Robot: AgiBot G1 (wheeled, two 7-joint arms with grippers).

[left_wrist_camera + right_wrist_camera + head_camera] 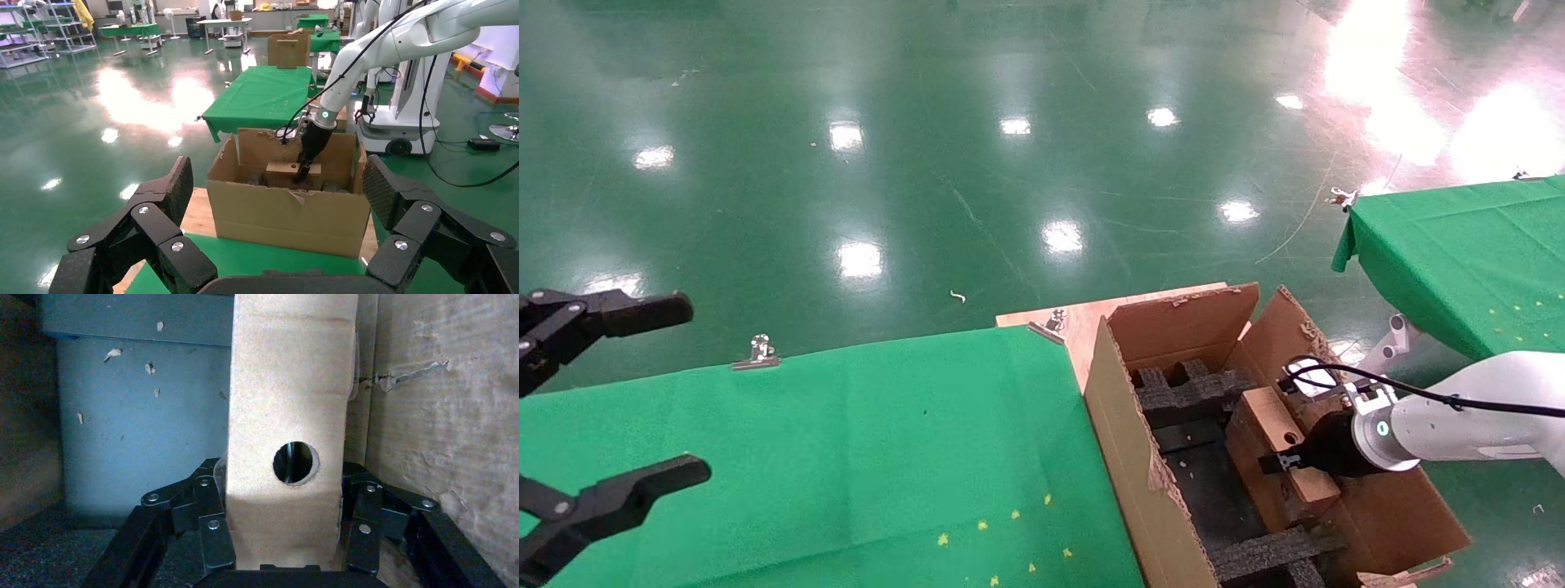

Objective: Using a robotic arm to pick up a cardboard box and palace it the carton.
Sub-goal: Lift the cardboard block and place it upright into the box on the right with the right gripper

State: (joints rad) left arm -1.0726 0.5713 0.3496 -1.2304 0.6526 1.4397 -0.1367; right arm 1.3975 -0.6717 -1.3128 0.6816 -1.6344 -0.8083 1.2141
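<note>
1. My left claw (641, 392) hangs at the far left, over the green-covered tabletop (846, 457). Its two black fingers (650, 312) are spread wide apart with nothing between them; it is parked there.
2. The tabletop cloth is pinned by a small metal clip (758, 353) on its far edge, and another clip (1048, 325) sits at its far right corner, next to a bare wooden board (1083, 322).
3. Just right of the tabletop stands the carton (1128, 433), large and brown, flaps up and ragged along the edges. Dark foam blocks (1185, 390) lie inside at its far end, and more foam (1267, 555) at the near end.
4. The small cardboard box (1267, 420) is inside the carton, against its right-hand wall, between the two lots of foam. From my right wrist I see its narrow face with one round hole (295, 462), and the carton wall (440, 416) just beside it.
5. My right claw (1283, 463) reaches down into the carton from the right on the white arm (1475, 420), whose teal ring (1382, 428) glows. Its fingers (211, 520) are on both sides of the small box, opening.
6. Farther right stands another tabletop (1459, 253) under green cloth, well apart from the carton.
</note>
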